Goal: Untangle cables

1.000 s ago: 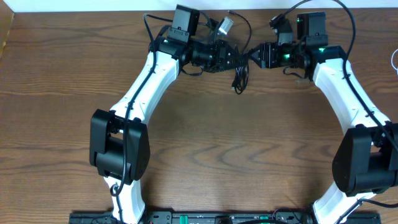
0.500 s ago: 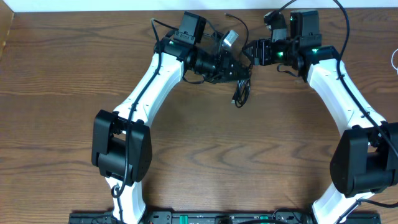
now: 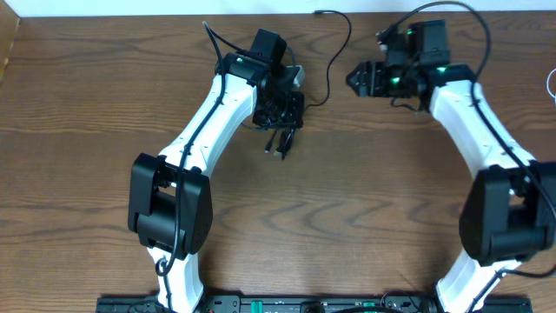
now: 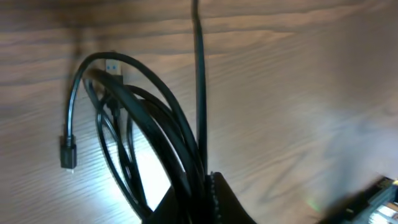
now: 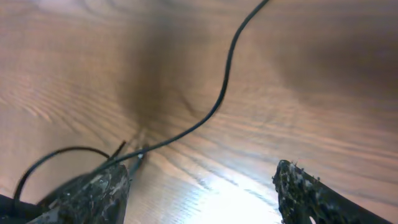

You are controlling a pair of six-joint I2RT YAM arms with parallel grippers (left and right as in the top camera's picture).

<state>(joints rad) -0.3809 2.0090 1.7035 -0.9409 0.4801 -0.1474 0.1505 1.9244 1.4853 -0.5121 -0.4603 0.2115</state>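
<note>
Cables (image 3: 279,139), black and gathered in long loops, are pinched in the left claw (image 3: 283,106), which is closed narrow on them. The bundle is over the far part of the bench (image 3: 365,200), a little left of centre. Two plug ends show in the left wrist view, one (image 4: 67,152) dangling on a thin loop at the left. One thin cord (image 3: 328,74) leaves the bundle to the right, curves toward the far edge and ends in a small plug (image 3: 318,13). The right claw (image 3: 354,78) sits to the right of the bundle, apart from it, jaws wide and holding nothing. In its wrist view the cord crosses the wood toward one finger (image 5: 87,193); whether they touch, I cannot tell.
</note>
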